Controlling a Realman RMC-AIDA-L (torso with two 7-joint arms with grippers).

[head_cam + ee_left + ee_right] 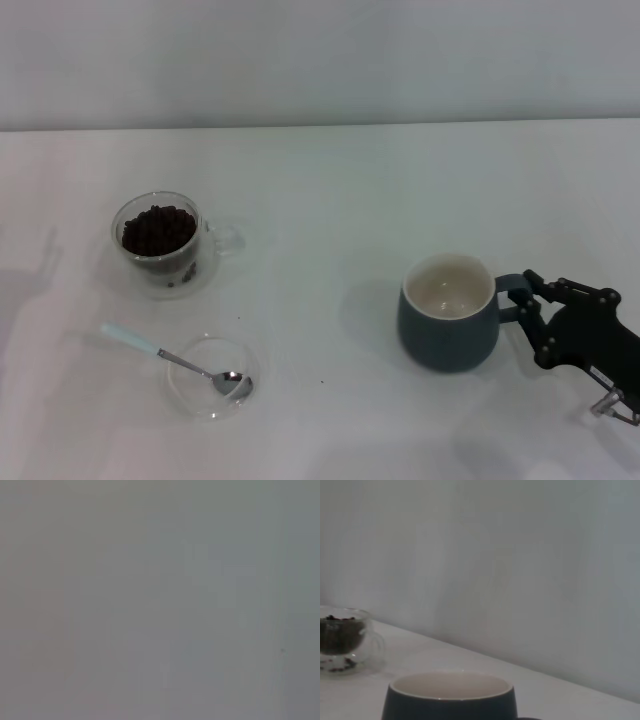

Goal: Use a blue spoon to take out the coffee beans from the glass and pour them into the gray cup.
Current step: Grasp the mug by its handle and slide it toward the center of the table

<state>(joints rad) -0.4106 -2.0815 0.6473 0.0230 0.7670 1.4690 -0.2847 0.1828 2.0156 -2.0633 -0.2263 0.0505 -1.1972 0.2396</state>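
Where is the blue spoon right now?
In the head view, the blue spoon lies on the robot's left, its bowl in a flat clear dish, just in front of the glass of coffee beans.

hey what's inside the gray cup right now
Nothing visible: the gray cup shows only its bare cream inside. The coffee beans all sit in the glass. The lowest part of the cup's bottom nearest the camera is hidden by its rim.
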